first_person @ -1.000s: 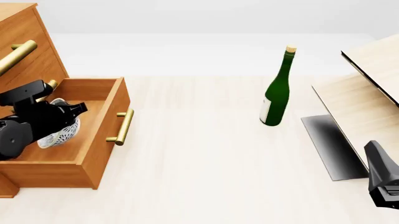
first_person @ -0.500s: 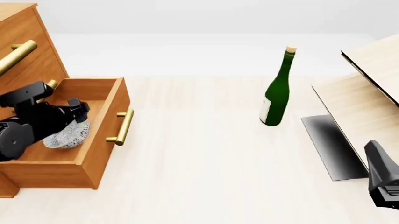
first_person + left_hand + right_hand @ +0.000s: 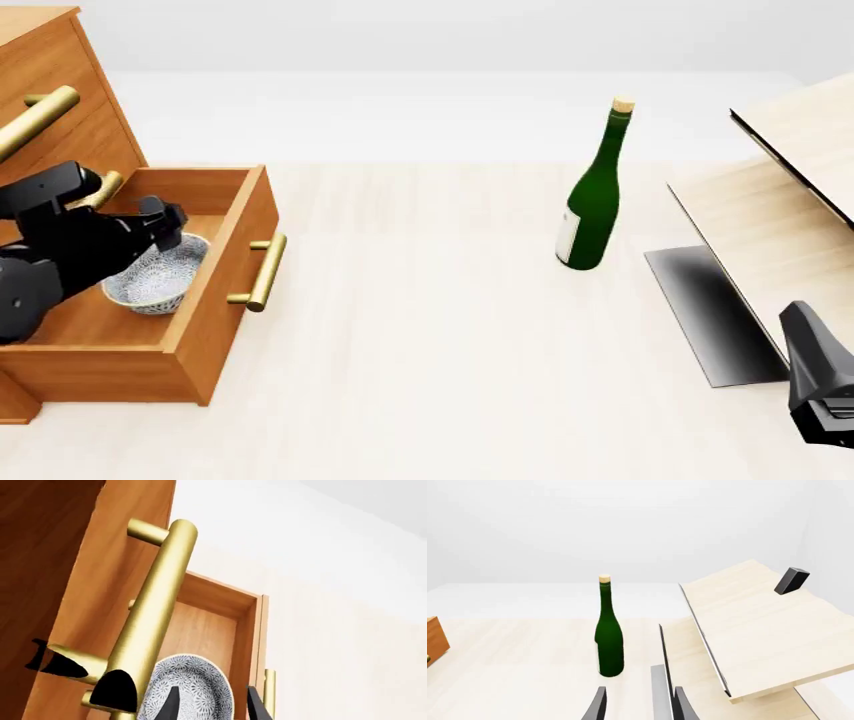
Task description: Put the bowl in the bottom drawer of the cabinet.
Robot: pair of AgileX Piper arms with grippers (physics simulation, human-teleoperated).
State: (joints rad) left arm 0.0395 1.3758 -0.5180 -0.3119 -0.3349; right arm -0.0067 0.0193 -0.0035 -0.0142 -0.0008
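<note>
Resting upright on the floor of the pulled-out bottom drawer (image 3: 200,300) of the cabinet (image 3: 54,110), the bowl (image 3: 158,278) sits free, which suggests the placing is done. Just above it the left gripper (image 3: 163,222) hangs with fingers spread and nothing between them. Well apart, near the green wine bottle (image 3: 594,195), the right gripper (image 3: 637,705) idles, parted and empty.

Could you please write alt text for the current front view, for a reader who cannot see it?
A speckled white bowl sits upright inside the open bottom drawer of an orange-brown cabinet at the left, with the left arm's black tool just above it. A green wine bottle stands on the pale table, and a light-wood structure is at the right.
</note>
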